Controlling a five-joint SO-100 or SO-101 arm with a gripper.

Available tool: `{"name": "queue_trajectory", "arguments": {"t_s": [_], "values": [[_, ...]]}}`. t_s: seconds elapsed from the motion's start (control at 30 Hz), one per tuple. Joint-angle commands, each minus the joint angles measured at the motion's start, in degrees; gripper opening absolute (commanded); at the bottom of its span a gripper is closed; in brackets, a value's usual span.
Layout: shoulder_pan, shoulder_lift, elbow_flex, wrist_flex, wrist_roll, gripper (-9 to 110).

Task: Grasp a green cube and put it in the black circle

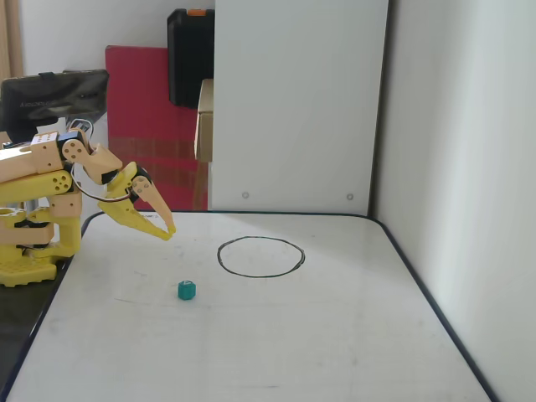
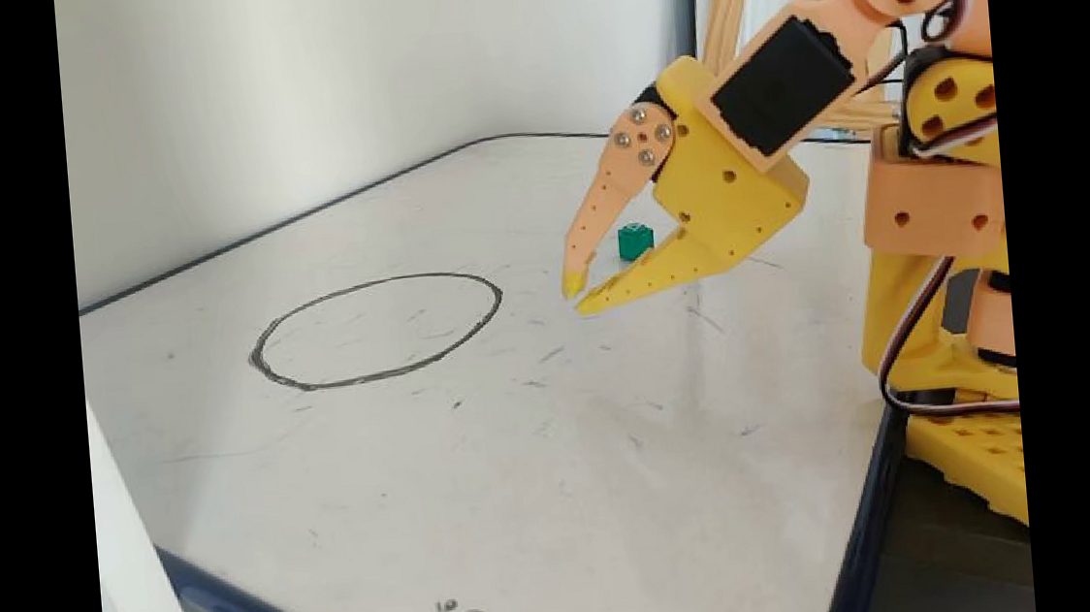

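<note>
A small green cube (image 1: 187, 290) lies on the white board (image 1: 335, 343), left of and nearer the camera than the black drawn circle (image 1: 219, 256). My yellow-and-orange gripper (image 1: 170, 232) hovers at the board's far left, above and beyond the cube, with its tips together and nothing held. In the other fixed view the gripper (image 2: 580, 297) points down toward the board. The cube (image 2: 635, 240) shows behind it through the gap between the fingers. The circle (image 2: 378, 280) lies to the left there and is empty.
The arm's yellow base (image 1: 29, 260) stands off the board's left edge. A white wall panel (image 1: 297, 100) rises behind the board and another wall (image 1: 469, 167) along its right side. The board has a dark raised rim (image 2: 864, 534).
</note>
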Motion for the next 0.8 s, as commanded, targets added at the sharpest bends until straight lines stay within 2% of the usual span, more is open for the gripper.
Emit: {"name": "queue_trajectory", "arguments": {"t_s": [0.0,0.43,0.6,0.77], "values": [[0.0,-0.09,1.23,-0.88,-0.35,0],[0.18,-0.09,-1.14,1.14,-0.44,0],[2.64,-7.29,-12.57,5.89,-1.14,0],[8.09,-20.21,-33.22,10.72,-4.39,0]]}}
